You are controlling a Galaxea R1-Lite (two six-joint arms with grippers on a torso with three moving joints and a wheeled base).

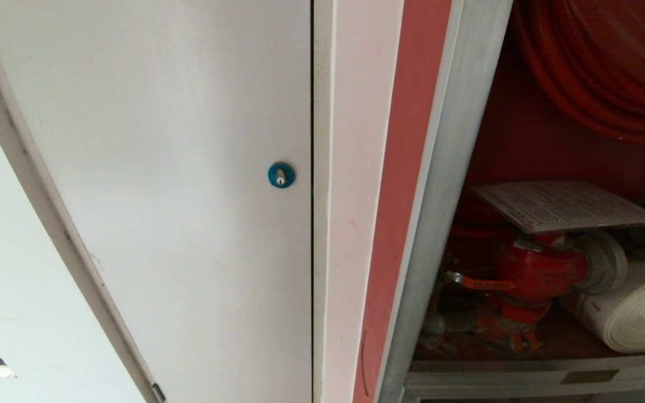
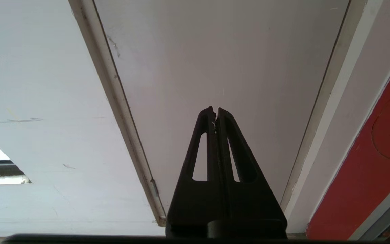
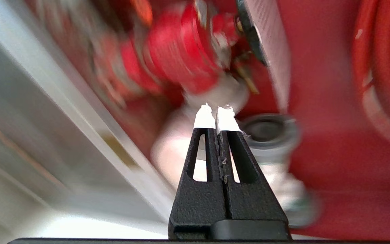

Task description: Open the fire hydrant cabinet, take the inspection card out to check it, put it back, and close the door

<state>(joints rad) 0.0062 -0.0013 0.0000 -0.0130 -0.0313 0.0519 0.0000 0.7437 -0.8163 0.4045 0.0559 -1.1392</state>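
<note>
text: none legible | inspection card (image 1: 566,204) — rows of print, too small

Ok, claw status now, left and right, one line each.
Left claw: shut, holding nothing, facing the white-grey panel.
Right claw: shut, holding nothing, pointed into the fire hydrant cabinet.

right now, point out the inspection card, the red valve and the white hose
inspection card (image 1: 566,205), head view, middle of its printed face
red valve (image 1: 529,274), head view, round red body under the card
white hose (image 1: 644,313), head view, outer turns of the roll
</note>
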